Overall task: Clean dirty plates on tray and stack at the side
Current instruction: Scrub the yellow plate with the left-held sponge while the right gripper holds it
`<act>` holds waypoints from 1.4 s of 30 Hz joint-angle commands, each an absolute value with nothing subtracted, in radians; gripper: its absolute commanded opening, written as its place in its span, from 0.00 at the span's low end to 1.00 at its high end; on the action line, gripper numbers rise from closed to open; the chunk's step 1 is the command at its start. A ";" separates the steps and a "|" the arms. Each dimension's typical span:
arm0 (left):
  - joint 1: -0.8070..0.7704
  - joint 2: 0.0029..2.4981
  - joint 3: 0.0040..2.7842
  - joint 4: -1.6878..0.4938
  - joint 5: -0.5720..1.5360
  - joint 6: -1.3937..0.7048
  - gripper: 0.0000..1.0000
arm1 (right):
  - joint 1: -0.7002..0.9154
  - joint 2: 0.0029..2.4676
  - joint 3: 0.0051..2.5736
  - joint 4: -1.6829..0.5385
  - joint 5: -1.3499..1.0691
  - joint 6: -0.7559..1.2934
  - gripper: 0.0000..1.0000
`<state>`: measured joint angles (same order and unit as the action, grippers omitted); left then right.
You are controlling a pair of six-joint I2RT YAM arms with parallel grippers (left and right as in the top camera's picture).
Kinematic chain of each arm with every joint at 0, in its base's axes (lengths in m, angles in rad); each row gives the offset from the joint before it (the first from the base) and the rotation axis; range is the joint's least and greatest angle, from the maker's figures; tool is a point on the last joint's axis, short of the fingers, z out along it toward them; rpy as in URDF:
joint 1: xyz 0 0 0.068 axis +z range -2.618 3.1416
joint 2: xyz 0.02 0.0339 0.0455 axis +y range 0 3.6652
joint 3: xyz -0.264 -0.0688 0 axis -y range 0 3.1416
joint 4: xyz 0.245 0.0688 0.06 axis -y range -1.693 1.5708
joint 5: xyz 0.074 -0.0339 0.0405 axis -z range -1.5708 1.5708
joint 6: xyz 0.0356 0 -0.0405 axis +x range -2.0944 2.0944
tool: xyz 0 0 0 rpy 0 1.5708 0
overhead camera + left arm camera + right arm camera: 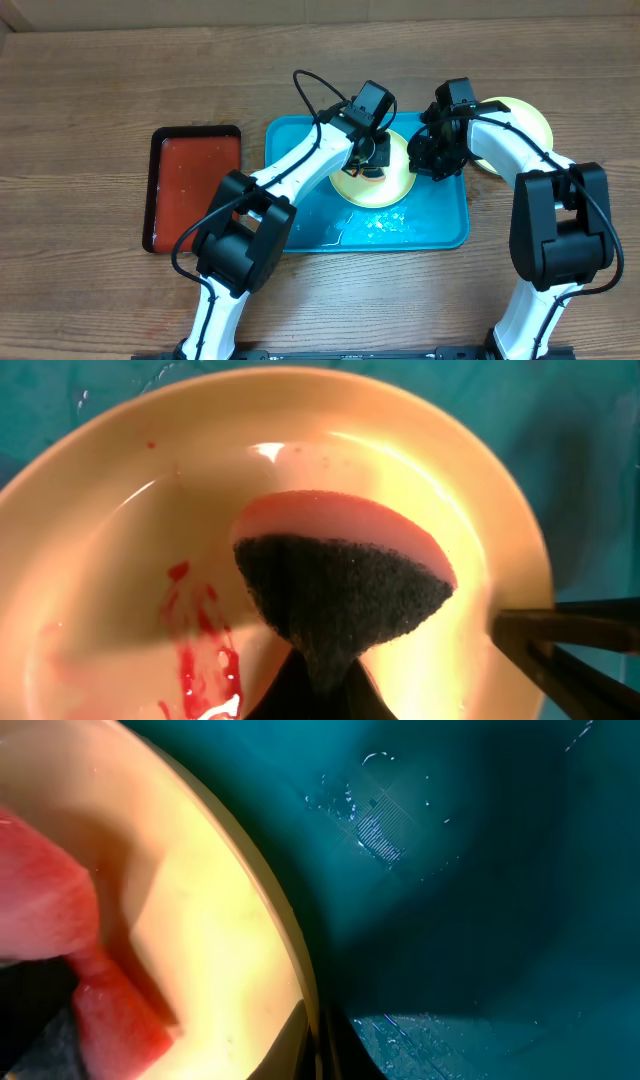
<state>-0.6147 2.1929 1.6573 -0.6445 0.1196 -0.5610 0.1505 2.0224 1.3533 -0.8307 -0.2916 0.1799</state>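
A yellow-green plate [378,188] lies in the turquoise tray [445,232]. Red smears [205,650] mark its pale centre [120,560]. My left gripper [372,158] [325,682] is shut on a sponge [340,575], pink on top and dark underneath, which presses on the plate's middle. My right gripper [432,160] [315,1045] is shut on the plate's right rim [285,935]; its fingers [570,645] show at the plate's edge in the left wrist view. Another yellow-green plate [522,122] lies on the table right of the tray, partly hidden by the right arm.
A black-rimmed red tray [195,185] sits on the wooden table left of the turquoise one. Water drops [385,222] lie on the tray floor [480,870] in front of the plate. The left arm crosses over the tray's near half.
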 commanded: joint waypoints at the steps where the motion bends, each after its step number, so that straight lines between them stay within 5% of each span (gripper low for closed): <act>1: -0.615 2.188 1.624 -0.622 0.092 -0.580 0.04 | 0.151 2.011 1.347 -0.826 -0.301 0.184 0.04; 17: -0.505 2.188 1.652 -0.799 -0.168 -0.522 0.04 | 0.151 2.011 1.347 -0.827 -0.301 0.183 0.04; 28: -0.518 2.188 1.783 -0.781 0.279 -0.480 0.04 | 0.150 2.011 1.347 -0.826 -0.301 0.183 0.04; 42: -0.603 2.188 1.649 -0.595 0.098 -0.554 0.04 | 0.150 2.011 1.347 -0.820 -0.301 0.183 0.04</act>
